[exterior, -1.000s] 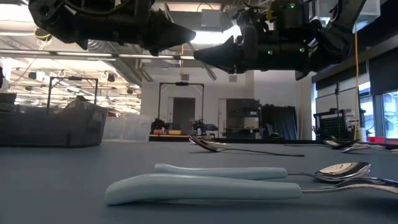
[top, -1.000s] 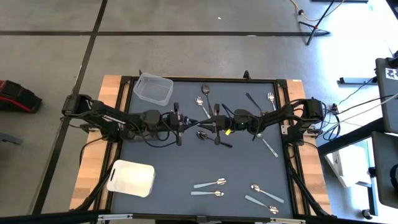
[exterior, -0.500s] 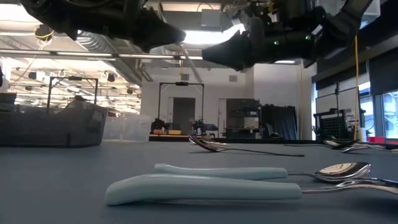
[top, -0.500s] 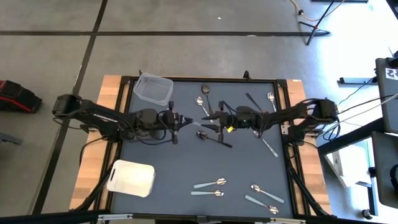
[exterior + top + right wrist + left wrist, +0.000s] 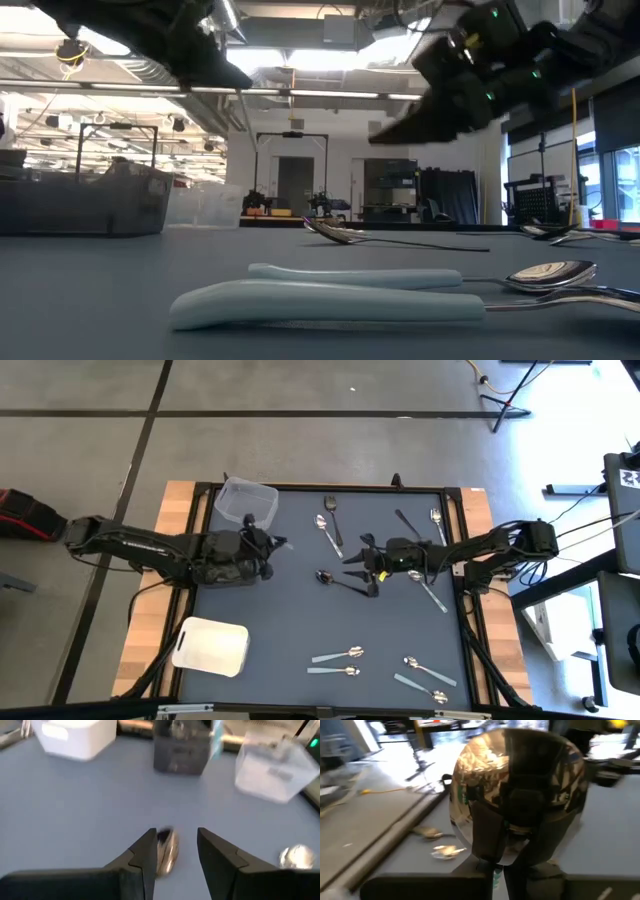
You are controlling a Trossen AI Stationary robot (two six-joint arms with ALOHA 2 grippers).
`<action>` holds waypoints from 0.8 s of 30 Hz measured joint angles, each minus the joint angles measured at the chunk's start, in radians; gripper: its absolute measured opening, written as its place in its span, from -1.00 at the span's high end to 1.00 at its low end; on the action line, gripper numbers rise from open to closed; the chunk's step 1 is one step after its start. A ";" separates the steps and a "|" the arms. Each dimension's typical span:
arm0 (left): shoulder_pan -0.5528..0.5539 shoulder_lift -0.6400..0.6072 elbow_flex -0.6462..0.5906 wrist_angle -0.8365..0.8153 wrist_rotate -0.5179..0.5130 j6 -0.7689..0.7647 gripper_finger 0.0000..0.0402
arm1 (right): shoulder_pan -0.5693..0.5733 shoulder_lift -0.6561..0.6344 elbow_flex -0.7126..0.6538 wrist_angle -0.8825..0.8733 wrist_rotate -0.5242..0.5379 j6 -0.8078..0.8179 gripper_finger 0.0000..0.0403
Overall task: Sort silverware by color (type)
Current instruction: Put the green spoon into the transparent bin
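My left gripper [image 5: 268,546] is shut on a shiny silver spoon [image 5: 517,785], above the table near the clear tub [image 5: 246,501]. My right gripper [image 5: 352,556] hangs open over the table's middle with nothing between its fingers [image 5: 145,852]. A dark-handled spoon [image 5: 326,576] lies on the mat below it; its bowl [image 5: 166,851] shows between the fingers. More silverware lies flat on the mat: spoons at the far side [image 5: 322,525], one at the right [image 5: 430,592], and pale-handled ones near the front [image 5: 338,655]. My left gripper pinches the spoon between its two fingers [image 5: 487,837] just under the bowl, at the neck [image 5: 506,832]. The bowl stands up past the fingertips, its shiny face toward the wrist camera. The spoon is lifted clear of the table.
A white rounded tray [image 5: 211,646] sits at the near left, and also shows in the right wrist view [image 5: 75,737]. The clear tub stands at the far left corner. Two dark utensils [image 5: 405,520] lie at the far side. Pale handles [image 5: 320,300] lie close to the low camera.
The two grippers met over the table's middle with the spoon between them. My right gripper has let go and drawn back toward the table's right edge. My left gripper has carried the spoon toward the left, nearer the clear tub.
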 joint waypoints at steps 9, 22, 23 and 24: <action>0.146 -0.030 0.255 -0.464 -0.167 0.013 0.91 | 0.000 0.000 -0.082 0.109 0.000 0.027 0.36; 0.555 -0.005 0.399 -0.560 -0.023 0.084 0.91 | 0.000 0.000 -0.082 0.128 0.001 0.027 0.36; 0.591 0.003 0.399 -0.565 0.004 0.084 0.91 | 0.000 0.000 -0.082 0.128 0.001 0.027 0.36; 0.623 0.012 0.399 -0.568 0.026 0.084 0.91 | 0.000 0.000 -0.082 0.127 0.001 0.027 0.36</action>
